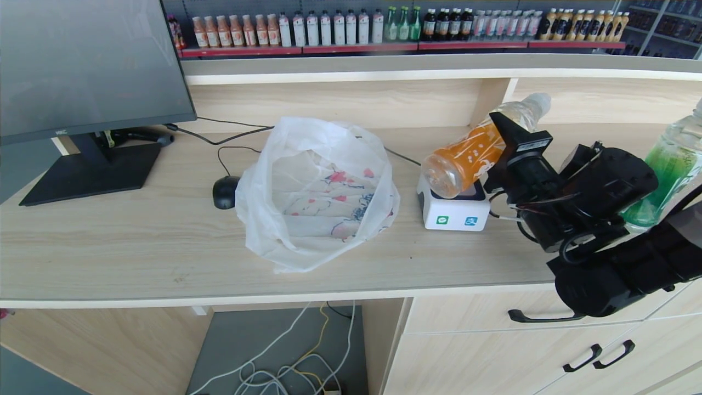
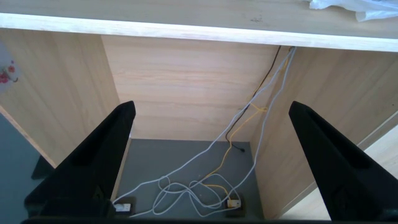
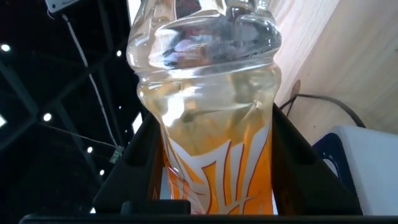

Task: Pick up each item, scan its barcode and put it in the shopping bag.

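Orange bottle [image 1: 466, 156] — over white scanner [image 1: 455, 216]

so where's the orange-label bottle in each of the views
head view: orange-label bottle right of centre, tilted, its base over the white scanner, held by the right end effector.
left wrist view: faces the cables under the counter.
right wrist view: bottle close up in the grip, scanner beyond it.
shared landmark: the wooden counter.
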Available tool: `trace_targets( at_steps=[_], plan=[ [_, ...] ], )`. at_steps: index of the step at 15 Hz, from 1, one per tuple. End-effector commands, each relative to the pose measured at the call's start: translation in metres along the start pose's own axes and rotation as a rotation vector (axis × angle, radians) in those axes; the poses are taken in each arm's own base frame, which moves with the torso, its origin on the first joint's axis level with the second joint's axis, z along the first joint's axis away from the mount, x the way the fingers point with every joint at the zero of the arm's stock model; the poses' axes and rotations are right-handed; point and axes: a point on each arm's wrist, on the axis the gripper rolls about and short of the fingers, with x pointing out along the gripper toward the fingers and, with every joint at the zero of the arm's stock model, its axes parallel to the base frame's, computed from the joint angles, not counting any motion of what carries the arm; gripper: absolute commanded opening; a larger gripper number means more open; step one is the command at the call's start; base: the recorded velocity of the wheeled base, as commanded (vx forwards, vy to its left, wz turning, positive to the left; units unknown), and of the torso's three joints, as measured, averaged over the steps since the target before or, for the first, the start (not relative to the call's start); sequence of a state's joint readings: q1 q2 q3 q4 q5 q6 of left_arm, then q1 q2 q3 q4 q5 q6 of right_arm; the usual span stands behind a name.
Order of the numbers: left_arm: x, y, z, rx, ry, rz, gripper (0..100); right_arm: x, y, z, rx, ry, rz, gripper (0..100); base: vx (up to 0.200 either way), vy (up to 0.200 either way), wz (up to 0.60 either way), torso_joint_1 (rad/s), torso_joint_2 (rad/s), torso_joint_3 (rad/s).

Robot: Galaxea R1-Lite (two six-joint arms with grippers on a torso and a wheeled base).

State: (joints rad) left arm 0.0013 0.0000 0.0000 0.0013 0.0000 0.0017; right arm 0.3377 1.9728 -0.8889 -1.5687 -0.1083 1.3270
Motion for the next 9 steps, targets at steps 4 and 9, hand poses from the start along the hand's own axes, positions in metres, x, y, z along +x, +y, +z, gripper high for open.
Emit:
trace_targets(
  at_steps=[4, 9],
  plan=[
    [0.000, 0.000, 0.000, 0.000, 0.000, 0.000, 100, -0.018, 0.054, -0.009, -0.013, 0.039, 0.105, 0, 0.000, 0.000, 0.00, 0.000, 0.00, 0.000],
    [0.000, 0.000, 0.000, 0.000, 0.000, 0.000, 100, -0.038, 0.089, -0.024, -0.199, 0.083, 0.185, 0, 0.000, 0.000, 0.00, 0.000, 0.00, 0.000]
  ],
)
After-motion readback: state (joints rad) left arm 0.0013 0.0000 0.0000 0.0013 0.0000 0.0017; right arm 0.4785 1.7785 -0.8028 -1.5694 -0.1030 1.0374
